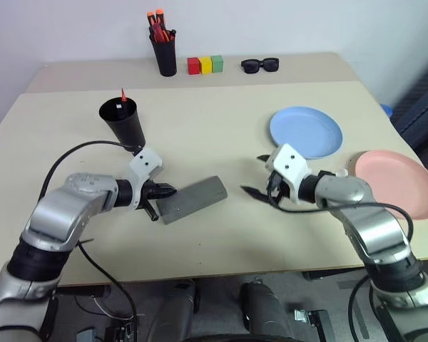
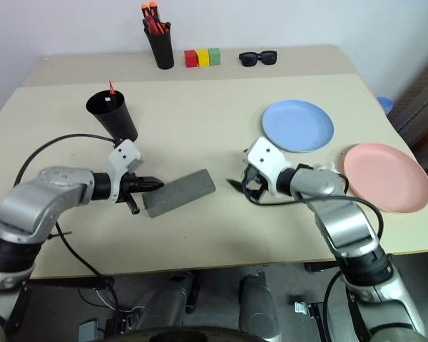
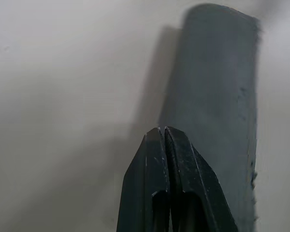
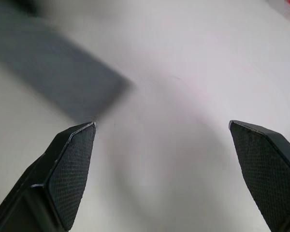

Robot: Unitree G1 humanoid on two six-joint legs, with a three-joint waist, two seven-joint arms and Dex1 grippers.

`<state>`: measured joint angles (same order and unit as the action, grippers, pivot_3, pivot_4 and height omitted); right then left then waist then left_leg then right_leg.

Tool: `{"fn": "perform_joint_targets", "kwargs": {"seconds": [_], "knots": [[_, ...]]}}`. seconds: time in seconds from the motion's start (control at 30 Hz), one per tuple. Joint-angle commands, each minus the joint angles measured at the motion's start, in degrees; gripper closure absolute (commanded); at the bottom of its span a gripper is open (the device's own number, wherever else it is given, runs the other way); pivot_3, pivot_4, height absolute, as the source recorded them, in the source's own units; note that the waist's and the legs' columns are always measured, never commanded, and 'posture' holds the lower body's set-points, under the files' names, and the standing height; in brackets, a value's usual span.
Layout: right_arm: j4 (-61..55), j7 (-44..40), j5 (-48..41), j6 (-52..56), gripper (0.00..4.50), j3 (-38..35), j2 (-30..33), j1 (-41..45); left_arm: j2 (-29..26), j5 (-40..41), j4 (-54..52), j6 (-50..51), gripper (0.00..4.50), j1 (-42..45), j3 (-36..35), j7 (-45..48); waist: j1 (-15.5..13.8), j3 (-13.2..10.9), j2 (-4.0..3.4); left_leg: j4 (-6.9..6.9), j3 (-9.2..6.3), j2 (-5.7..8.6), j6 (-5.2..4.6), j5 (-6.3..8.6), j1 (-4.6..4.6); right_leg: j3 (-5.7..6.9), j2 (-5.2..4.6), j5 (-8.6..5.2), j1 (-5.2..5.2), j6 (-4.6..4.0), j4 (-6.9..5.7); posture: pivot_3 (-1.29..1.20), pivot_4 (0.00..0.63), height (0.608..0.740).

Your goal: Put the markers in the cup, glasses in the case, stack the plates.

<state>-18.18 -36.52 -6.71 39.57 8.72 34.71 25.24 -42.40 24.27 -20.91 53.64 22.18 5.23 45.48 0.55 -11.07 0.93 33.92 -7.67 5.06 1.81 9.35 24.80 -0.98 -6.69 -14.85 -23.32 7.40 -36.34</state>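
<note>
Grey rectangular hinged case [image 1: 193,199] lies closed on beige counter [image 1: 214,128], near end just beside left gripper [image 1: 170,191], fingers pressed together, empty. Right gripper [image 1: 257,177] spread wide, empty, apart from case's far end. Light blue round plate [image 1: 306,132] and salmon pink round plate [image 1: 399,182] side by side, unstacked.

Just beside the closed left gripper [image 1: 170,191] lies the matt grey case [image 1: 194,199], faintly rough, on a smooth matt beige table [image 1: 214,142], while the right gripper's fingers [image 4: 70,169] show finely textured black pads.
</note>
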Motion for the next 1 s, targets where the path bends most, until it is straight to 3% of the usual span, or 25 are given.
{"fn": "perform_joint_targets", "kwargs": {"seconds": [0.03, 0.17, 0.4, 0.5, 0.73, 1.0], "knots": [[3.9, 4.4, 3.4, -0.7, 0.01, -1.5, -0.6, 2.8, 3.2, -0.3, -2.2, -13.1, 4.43, -1.8, -4.9, 0.0, -0.3, 0.0, 0.00, 0.00, -0.01, 0.01, 0.00, 0.00, 0.00, 0.01, -0.01, 0.00, 0.01, 0.00, 0.02, 0.00, 0.150, 0.740], [16.6, 10.0, 12.0, -7.6, 0.01, 1.4, 1.8, 6.6, 7.1, -2.1, -4.9, -27.6, 4.43, -6.3, -6.2, 0.1, 0.0, 0.0, -0.01, -0.01, 0.08, 0.02, -0.01, 0.00, 0.01, -0.04, -0.03, 0.01, 0.01, 0.00, 0.08, 0.00, 0.150, 0.740], [33.2, 14.1, 20.2, -20.8, 0.01, 5.1, 1.8, 10.1, 10.6, 2.2, -5.9, -27.5, 4.43, -7.4, -4.0, 1.8, 0.4, 0.0, -0.02, 0.01, 0.32, 0.02, -0.05, -0.01, 0.01, -0.04, 0.02, 0.06, 0.04, 0.09, 0.09, 0.00, 0.150, 0.740], [36.2, 14.4, 21.6, -24.0, 0.80, 5.3, 1.8, 10.7, 11.1, 1.8, -6.3, -27.7, 4.50, -7.7, -3.2, 1.5, 0.3, 0.0, -0.02, 0.01, 0.33, 0.01, -0.06, -0.01, -0.01, -0.04, 0.06, 0.11, 0.06, 0.19, 0.07, 0.00, 0.150, 0.740], [31.7, 12.7, 21.8, -26.6, 4.47, 3.9, 2.2, 8.6, 12.2, 0.7, -5.3, -29.0, 4.50, -9.3, -2.1, 0.7, 0.2, 0.0, -0.03, 0.02, 0.31, 0.01, -0.06, -0.02, -0.01, -0.05, 0.06, 0.12, 0.07, 0.21, 0.06, 0.00, 0.150, 0.740], [16.4, 12.1, 25.4, -24.6, 4.47, -0.9, 8.8, 2.7, 15.0, 2.6, -2.0, -29.0, 4.50, -6.5, -0.8, 1.5, -0.1, 0.0, -0.07, 0.05, 0.24, 0.04, -0.07, -0.01, -0.01, -0.06, 0.05, 0.12, 0.08, 0.20, 0.06, 0.00, 0.150, 0.740]]}}
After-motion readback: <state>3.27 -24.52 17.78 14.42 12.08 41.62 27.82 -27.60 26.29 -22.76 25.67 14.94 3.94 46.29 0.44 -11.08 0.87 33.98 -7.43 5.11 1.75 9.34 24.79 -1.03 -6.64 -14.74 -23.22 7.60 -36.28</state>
